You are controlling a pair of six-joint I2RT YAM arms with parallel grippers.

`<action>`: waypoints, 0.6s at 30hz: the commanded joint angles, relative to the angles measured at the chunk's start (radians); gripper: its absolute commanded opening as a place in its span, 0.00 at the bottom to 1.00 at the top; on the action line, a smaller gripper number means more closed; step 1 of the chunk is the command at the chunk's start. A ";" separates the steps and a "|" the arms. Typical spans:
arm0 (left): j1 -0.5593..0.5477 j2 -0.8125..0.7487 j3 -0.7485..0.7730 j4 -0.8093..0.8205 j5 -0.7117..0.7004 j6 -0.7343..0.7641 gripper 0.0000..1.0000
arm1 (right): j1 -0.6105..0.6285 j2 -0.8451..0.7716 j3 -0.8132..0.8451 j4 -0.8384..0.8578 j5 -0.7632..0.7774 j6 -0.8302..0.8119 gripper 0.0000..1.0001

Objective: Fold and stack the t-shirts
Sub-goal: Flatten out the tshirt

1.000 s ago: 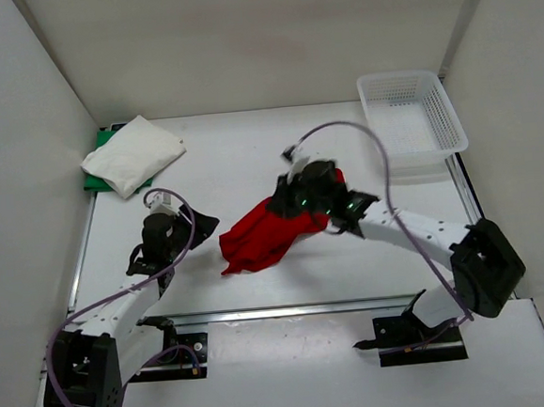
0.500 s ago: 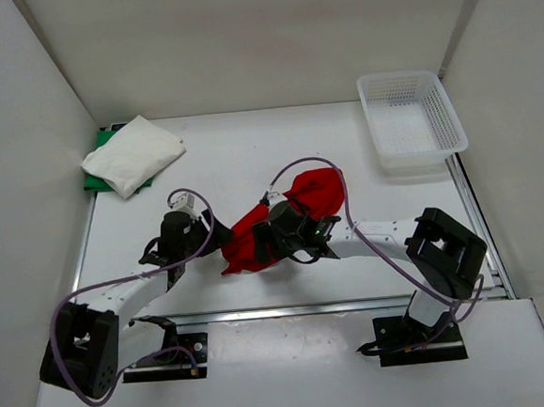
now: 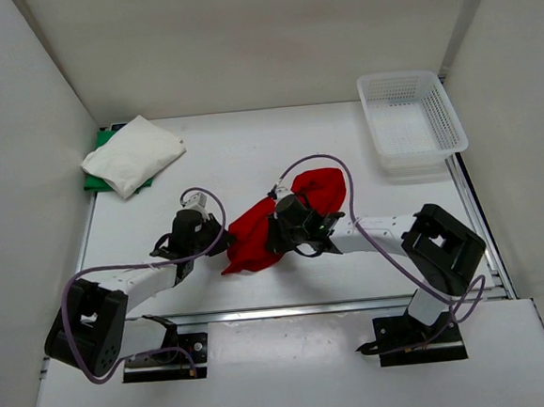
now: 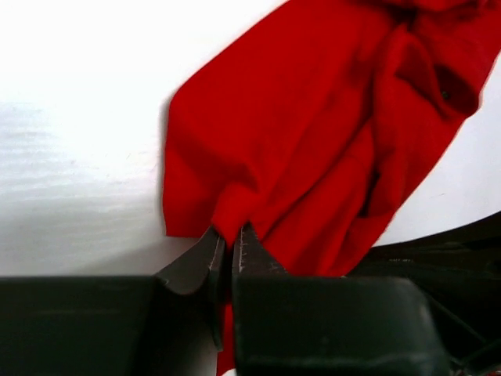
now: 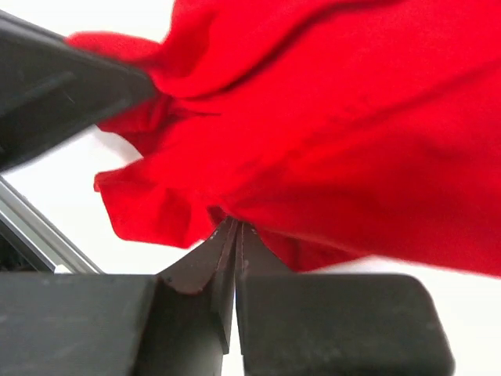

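Both arms pinch the red t-shirt (image 3: 323, 188): the left gripper (image 4: 232, 239) is shut on its corner farthest from the basket (image 3: 420, 162), and the right gripper (image 5: 235, 229) is shut on a fold mid-cloth. The shirt lies bunched beside the basket, its long axis slanting toward it.

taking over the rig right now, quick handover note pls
Left gripper: shut on an edge of the red t-shirt.
Right gripper: shut on a fold of the same shirt.
Red t-shirt: crumpled mid-table between the arms, not folded.
White t-shirt: folded, lying on the green t-shirt in the far left corner.
Done: white and green look stacked.
Left: fold the red one and add it to the stack.
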 commanded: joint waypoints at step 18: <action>0.029 -0.102 -0.010 0.056 -0.035 -0.034 0.00 | -0.006 0.017 0.104 -0.078 0.052 0.005 0.46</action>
